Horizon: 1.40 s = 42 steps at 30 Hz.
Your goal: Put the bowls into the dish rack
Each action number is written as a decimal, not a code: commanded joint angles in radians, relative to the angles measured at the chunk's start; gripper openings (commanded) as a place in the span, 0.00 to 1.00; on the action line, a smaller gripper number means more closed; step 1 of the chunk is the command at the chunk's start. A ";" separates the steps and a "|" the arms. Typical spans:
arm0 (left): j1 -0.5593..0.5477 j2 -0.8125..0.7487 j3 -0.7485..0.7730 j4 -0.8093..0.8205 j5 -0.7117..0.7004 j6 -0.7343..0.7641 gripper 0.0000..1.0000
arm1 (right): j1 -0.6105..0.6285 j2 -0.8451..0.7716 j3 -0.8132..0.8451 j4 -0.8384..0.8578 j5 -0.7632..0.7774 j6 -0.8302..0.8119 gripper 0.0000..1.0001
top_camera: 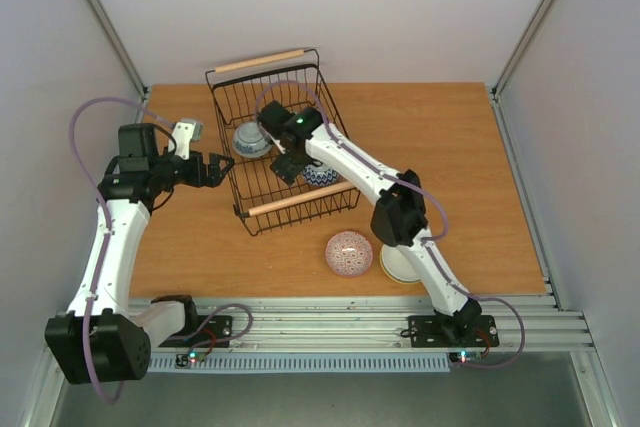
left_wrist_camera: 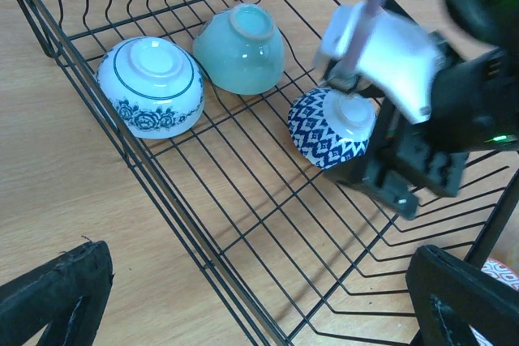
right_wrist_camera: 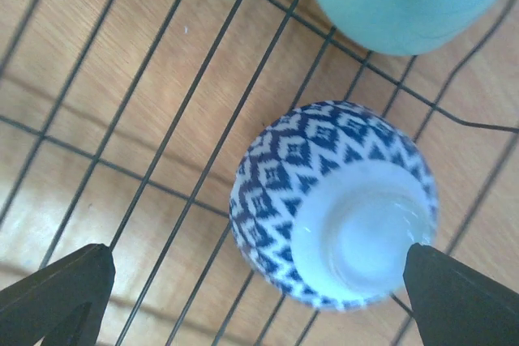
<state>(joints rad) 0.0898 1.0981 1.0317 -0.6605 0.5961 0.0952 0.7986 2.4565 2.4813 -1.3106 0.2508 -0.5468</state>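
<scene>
Three bowls (left_wrist_camera: 150,87) lie upturned in the dish rack (top_camera: 260,60), with your right pincer (right_wrist_camera: 255,261) spread over the blue-diamond bowl (right_wrist_camera: 332,204), so lift clear and probably fetch the red-patterned bowl (top_camera: 349,253) from the table (top_camera: 450,147).

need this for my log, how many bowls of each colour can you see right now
blue-and-white bowls: 2
mint green bowl: 1
red-patterned bowl: 1
cream bowl: 1
total: 5
</scene>
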 commanded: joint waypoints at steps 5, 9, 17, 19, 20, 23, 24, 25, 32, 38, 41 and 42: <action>0.007 -0.023 -0.002 0.024 0.039 0.018 0.99 | 0.004 -0.532 -0.375 0.340 -0.131 0.082 0.99; 0.006 -0.012 0.000 0.022 0.057 0.016 0.99 | 0.004 -0.840 -0.669 0.451 -0.160 0.142 0.87; 0.006 0.012 0.004 0.027 0.095 0.012 0.99 | 0.004 -1.229 -1.172 0.328 -0.062 0.291 0.29; 0.007 0.016 0.002 0.030 0.105 0.012 0.99 | 0.004 -1.256 -1.257 0.298 -0.094 0.323 0.25; 0.006 0.019 0.001 0.030 0.107 0.012 0.99 | 0.004 -1.259 -1.290 0.295 -0.109 0.336 0.24; 0.007 0.020 -0.003 0.032 0.102 0.014 0.99 | 0.004 -1.258 -1.377 0.321 -0.153 0.364 0.25; 0.006 0.019 -0.002 0.029 0.099 0.014 0.99 | 0.004 -1.257 -1.403 0.337 -0.165 0.374 0.25; 0.007 0.018 -0.002 0.029 0.094 0.016 0.99 | 0.003 -1.252 -1.427 0.352 -0.175 0.382 0.25; 0.007 0.021 -0.007 0.031 0.096 0.018 1.00 | 0.004 -1.165 -1.554 0.481 -0.299 0.411 0.24; 0.006 0.030 -0.009 0.035 0.089 0.020 0.99 | 0.003 -1.081 -1.609 0.568 -0.323 0.437 0.21; 0.006 0.026 -0.009 0.033 0.090 0.020 0.99 | 0.002 -1.045 -1.628 0.595 -0.303 0.447 0.19; 0.006 0.025 -0.009 0.034 0.091 0.020 0.99 | 0.002 -1.037 -1.631 0.598 -0.294 0.452 0.18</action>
<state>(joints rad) 0.0906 1.1198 1.0317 -0.6613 0.6765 0.1051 0.7975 1.3914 0.8684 -0.7788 -0.0467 -0.1307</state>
